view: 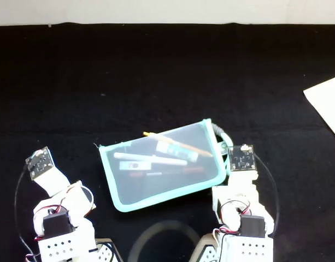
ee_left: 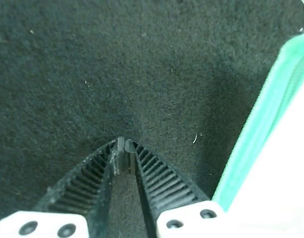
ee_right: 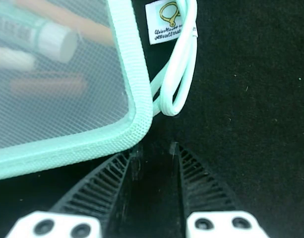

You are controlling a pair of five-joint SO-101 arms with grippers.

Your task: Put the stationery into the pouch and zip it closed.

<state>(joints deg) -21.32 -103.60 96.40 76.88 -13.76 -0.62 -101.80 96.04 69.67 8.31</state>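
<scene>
Between my two arms on the black felt counter (view: pixel 156 71) lies the mint-edged mesh pouch (view: pixel 162 174), its long axis running arm to arm, with pens and an orange pencil (view: pixel 181 144) showing through. My right pincer (ee_right: pixel 154 148), slightly parted and empty, sits just beside the corner with the cord loop (ee_right: pixel 179 84). My left pincer (ee_left: pixel 121 146), tips together on nothing, is farther off.

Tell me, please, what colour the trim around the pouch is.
The pouch's trim is mint green, clearest in the right wrist view.
</scene>
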